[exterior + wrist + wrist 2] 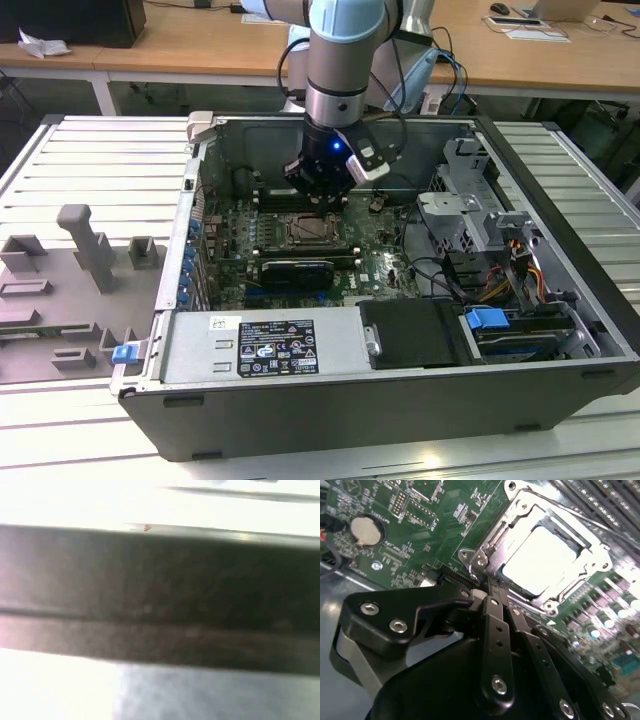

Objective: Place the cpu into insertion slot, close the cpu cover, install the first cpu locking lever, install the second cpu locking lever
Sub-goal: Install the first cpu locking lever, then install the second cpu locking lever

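One cpu (547, 562), pale square face w/ bright glare, sits in the insertion slot (520, 540); the cpu cover (592, 550), thin silvery frame, lies down around it. Slot is mid green motherboard (420, 525), inside an open pc case (560, 330) lying on a white ribbed table (90, 160); wooden desks (200, 50) behind. Gripper (487, 587) hangs just beside the slot's corner, black fingers (495, 630) close together, nothing seen held; can't tell if tips touch the rim.
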